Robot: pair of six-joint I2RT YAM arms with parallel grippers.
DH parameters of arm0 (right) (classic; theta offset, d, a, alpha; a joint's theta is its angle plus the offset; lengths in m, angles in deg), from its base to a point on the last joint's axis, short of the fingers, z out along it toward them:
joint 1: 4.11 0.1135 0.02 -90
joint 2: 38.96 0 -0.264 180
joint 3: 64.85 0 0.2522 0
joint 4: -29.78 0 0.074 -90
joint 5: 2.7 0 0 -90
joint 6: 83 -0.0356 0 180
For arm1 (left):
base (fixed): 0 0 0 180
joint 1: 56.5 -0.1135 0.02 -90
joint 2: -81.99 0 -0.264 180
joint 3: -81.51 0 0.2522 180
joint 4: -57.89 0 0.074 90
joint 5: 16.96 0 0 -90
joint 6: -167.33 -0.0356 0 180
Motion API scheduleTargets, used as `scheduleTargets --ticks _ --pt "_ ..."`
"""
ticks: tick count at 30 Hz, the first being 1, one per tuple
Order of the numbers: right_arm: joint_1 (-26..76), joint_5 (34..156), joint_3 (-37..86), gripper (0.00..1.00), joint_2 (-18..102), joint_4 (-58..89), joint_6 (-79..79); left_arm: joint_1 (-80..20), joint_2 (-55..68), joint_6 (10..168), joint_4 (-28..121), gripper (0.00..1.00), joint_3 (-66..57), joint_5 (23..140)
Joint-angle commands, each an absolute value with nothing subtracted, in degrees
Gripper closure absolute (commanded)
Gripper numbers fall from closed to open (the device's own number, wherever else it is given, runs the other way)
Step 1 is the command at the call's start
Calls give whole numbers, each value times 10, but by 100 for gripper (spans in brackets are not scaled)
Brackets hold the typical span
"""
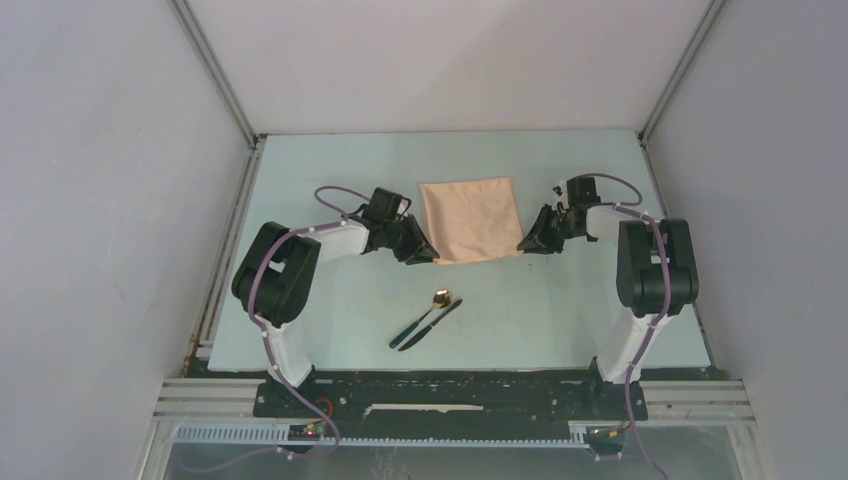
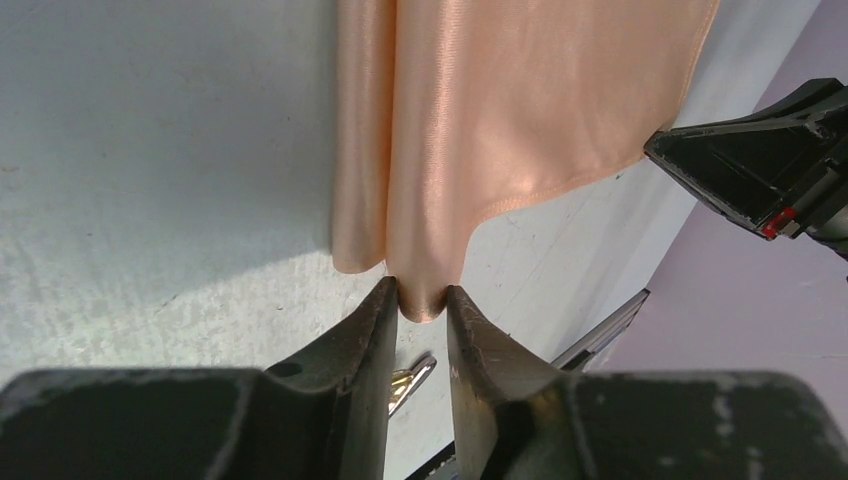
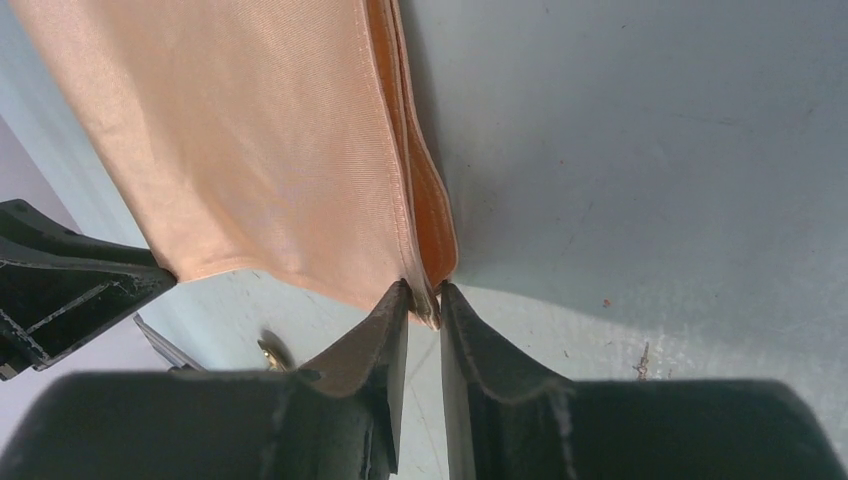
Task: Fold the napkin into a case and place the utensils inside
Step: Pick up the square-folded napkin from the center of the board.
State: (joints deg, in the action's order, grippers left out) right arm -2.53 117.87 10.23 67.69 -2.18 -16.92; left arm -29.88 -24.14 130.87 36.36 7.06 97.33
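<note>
Left fingers [image 2: 350, 375] and right fingers [image 3: 372, 362] each pinch 1 near corner of the napkin [image 1: 470, 220].

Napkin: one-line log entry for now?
napkin doubled | left fingers shut on near-left corner | right fingers shut on near-right corner | utensils untouched

Left hand [image 2: 421, 302] clamped on napkin [image 2: 520, 100], right hand [image 3: 425, 300] too

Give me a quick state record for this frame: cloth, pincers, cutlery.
napkin: folded in layers, lying on the table
left pincer: shut on the napkin's near-left corner
right pincer: shut on the napkin's near-right corner
spoon: on the table nearer the arm bases, apart from the napkin
knife: beside the spoon, roughly parallel
stage: napkin only partly folded, spoon and knife outside it
</note>
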Motion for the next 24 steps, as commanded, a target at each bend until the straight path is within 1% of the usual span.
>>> scheduleTargets --ticks 1,4,7,9,12,18,19,20,21,22,23,24 --pt "-22 1189 119 78 674 -18 -164 -292 -234 1313 380 74 78 985" --pt "-22 1191 119 85 668 -21 -165 -292 -233 1315 380 82 73 986" --pt "-22 1189 119 88 657 -28 -164 -294 -231 1313 377 86 67 984" --pt "-22 1187 119 93 650 -31 -163 -296 -230 1311 373 87 64 984" --pt "-22 1187 119 100 646 -36 -163 -301 -226 1312 371 95 65 982" --pt "-24 1196 119 100 641 -34 -170 -314 -212 1306 362 96 66 979" --pt "-23 1197 119 93 641 -36 -168 -314 -212 1305 361 96 65 978" --pt "-23 1193 119 79 640 -39 -169 -314 -212 1305 362 96 67 978" --pt "-22 1190 119 68 639 -42 -168 -314 -212 1306 361 96 69 979" --pt "-21 1190 119 63 639 -43 -166 -314 -213 1306 362 96 70 978" --pt "-20 1187 119 62 638 -46 -165 -315 -214 1306 363 96 72 978" --pt "-20 1184 119 58 639 -48 -167 -315 -215 1306 364 97 73 977"
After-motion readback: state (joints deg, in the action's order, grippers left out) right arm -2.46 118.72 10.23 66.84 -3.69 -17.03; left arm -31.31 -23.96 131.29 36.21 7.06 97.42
